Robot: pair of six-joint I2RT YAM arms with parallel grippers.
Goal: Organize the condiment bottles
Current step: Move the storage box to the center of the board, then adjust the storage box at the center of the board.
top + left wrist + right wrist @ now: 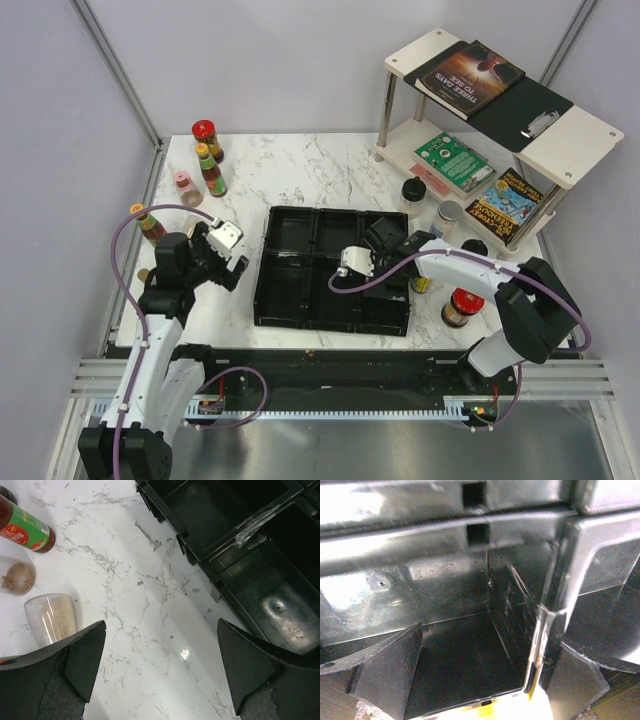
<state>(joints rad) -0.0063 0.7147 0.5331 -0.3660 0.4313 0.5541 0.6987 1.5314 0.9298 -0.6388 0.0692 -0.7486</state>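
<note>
The condiment bottles stand in two groups beside the tray. On the left are a red-capped jar (207,140), a yellow-capped sauce bottle (211,170), a pink-lidded shaker (185,187) and another yellow-capped bottle (148,223). On the right are a black-lidded jar (413,195), a silver-lidded jar (448,218) and a red-capped jar (461,307). My left gripper (228,252) (160,670) hangs open over bare marble between the left group and the tray. A sauce bottle (27,530) and a clear shaker (50,620) lie off its left finger. My right gripper (390,265) (480,675) is open above an empty compartment.
The black compartmented tray (268,300) (470,535) sits mid-table, its edge (200,555) just right of my left gripper. A two-tier white shelf (590,130) with books fills the back right corner. Walls close in the left and back sides.
</note>
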